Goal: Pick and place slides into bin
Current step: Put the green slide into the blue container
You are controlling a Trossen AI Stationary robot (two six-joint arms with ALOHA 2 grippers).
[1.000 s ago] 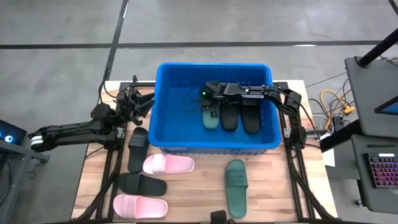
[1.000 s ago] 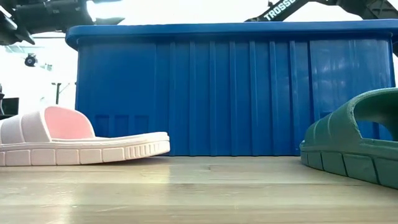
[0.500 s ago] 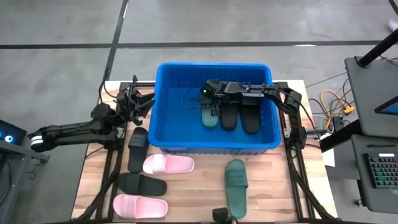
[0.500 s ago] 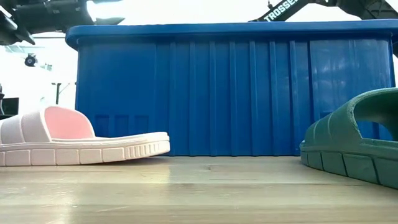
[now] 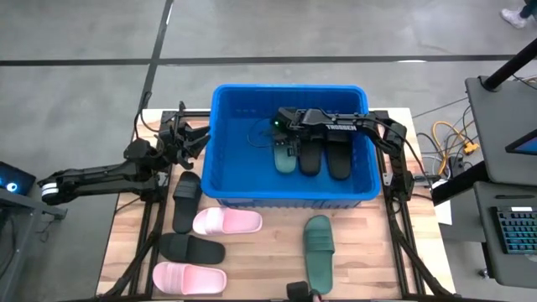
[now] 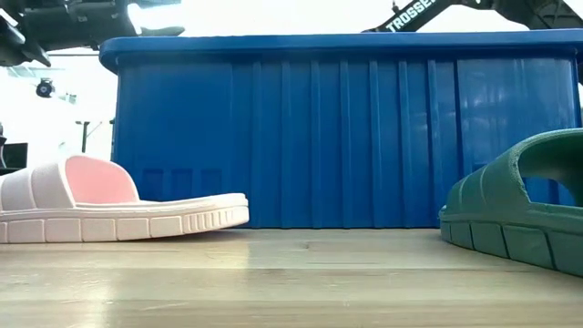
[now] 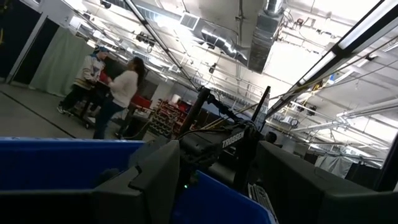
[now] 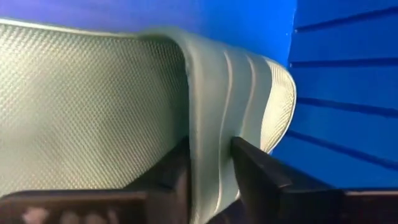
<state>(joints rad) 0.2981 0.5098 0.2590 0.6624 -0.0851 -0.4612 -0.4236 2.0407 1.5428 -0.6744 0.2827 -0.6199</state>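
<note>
The blue bin (image 5: 220,180) stands at the table's middle. In it lie two black slides (image 5: 310,159) (image 5: 338,159) and a dark green slide (image 5: 284,161). My right gripper (image 5: 285,141) reaches in from the right and is opening on the green slide's strap. My left gripper (image 5: 190,137) hovers open and empty just outside the bin's left wall. On the table nearer me rest two black slides (image 5: 185,201) (image 5: 192,248), two pink slides (image 5: 227,221) (image 5: 189,277) and a second green slide (image 5: 319,244), all sole down. My right gripper is letting go of the green slide's strap (image 8: 211,134), still between its two fingers (image 8: 256,167), one on the side toward the ribbed footbed (image 8: 87,106), one on the outer side. The fingers slant down from above. The slide lies beside the black ones, low in the bin; whether its sole rests on the floor is hidden.
The bin's ribbed near wall (image 6: 337,137) fills the low view, with a pink slide (image 6: 109,205) left and the green slide (image 6: 524,214) right of it. Metal frame bars run along both table sides. People stand far off in the room (image 7: 115,93).
</note>
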